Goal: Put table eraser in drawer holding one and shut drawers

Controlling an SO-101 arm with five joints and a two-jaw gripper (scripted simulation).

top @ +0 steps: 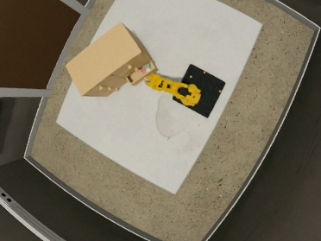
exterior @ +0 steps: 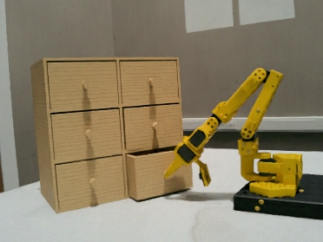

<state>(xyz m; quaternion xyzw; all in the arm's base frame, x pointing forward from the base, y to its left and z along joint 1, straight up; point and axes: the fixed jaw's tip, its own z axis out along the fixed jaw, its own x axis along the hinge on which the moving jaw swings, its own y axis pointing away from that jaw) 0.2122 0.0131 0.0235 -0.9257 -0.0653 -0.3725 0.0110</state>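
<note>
The wooden cabinet (exterior: 110, 128) has six drawers. Its bottom right drawer (exterior: 158, 174) is pulled partway out. From above, the open drawer (top: 141, 72) holds a small pink thing (top: 142, 70) and a green and white thing (top: 147, 65); I cannot tell which is an eraser. My yellow gripper (exterior: 170, 173) reaches down to the middle of that drawer's front, where the knob sits, hidden behind the fingers. The gripper (top: 148, 77) is open. I see no eraser lying on the table.
The other five drawers are shut, each with a small knob. The arm's black base (exterior: 278, 198) stands to the right of the cabinet. The white mat lies on a speckled table with a raised rim.
</note>
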